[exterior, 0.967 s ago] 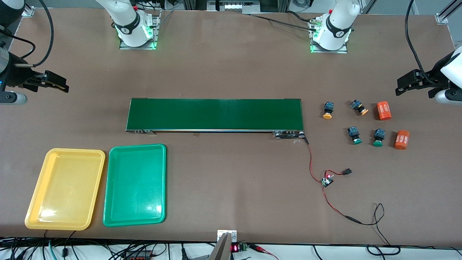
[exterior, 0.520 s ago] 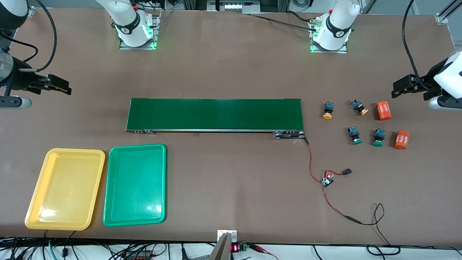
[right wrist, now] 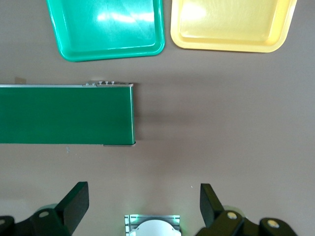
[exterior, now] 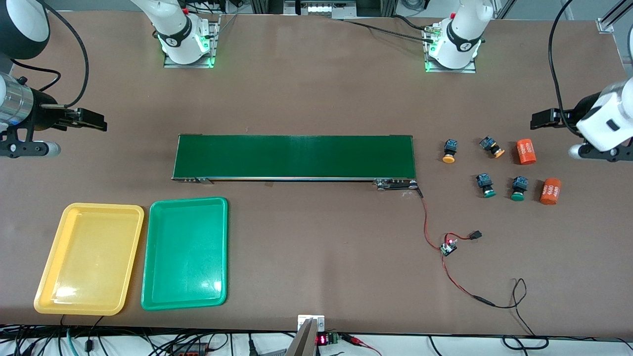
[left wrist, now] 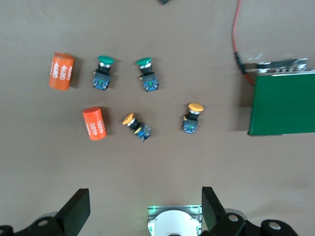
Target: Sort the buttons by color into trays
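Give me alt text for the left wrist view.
Four buttons lie on the brown table: two green-capped buttons and two orange-capped buttons, with two orange cylinders beside them. The left end effector hangs open above; the conveyor belt ends nearby.

A broad, matte brown counter [exterior: 306,94] fills nearly the whole front view, its surface plain and evenly lit by soft overhead light, with only faint shadows. At twelve o'clock, past the counter's edge, stand pieces of grey aluminium framing [exterior: 269,6] and a pale lit panel [exterior: 319,8]. At one o'clock a silver corner bracket [exterior: 604,24] sits at the counter's corner. Along the six o'clock edge runs a white strip of lower surface [exterior: 445,346] crowded with tangled black cables [exterior: 39,341], and a small red digital display [exterior: 322,339] glows there near the middle.
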Controlling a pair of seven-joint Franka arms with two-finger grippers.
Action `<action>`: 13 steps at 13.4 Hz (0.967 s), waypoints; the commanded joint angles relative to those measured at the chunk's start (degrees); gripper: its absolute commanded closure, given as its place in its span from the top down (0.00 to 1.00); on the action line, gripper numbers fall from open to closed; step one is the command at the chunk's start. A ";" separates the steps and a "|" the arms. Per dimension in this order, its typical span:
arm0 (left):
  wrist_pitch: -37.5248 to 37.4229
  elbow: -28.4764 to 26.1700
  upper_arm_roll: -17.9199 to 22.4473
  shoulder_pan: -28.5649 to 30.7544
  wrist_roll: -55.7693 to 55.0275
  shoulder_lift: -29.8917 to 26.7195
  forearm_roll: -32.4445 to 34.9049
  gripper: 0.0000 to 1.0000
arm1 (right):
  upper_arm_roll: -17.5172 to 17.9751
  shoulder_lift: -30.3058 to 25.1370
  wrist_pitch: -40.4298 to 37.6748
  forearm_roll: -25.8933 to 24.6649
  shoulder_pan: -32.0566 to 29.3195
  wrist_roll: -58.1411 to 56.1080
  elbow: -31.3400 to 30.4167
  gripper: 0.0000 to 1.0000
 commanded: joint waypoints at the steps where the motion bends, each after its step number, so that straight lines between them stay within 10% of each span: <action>1: 3.00 0.00 -0.20 1.93 0.42 5.35 1.16 1.00 | 0.15 0.22 -2.03 0.54 0.08 -0.72 0.79 1.00; 13: 46.95 -11.86 -0.55 17.30 32.75 20.38 5.91 1.00 | 0.06 0.75 -3.61 0.89 0.08 -0.72 1.22 1.00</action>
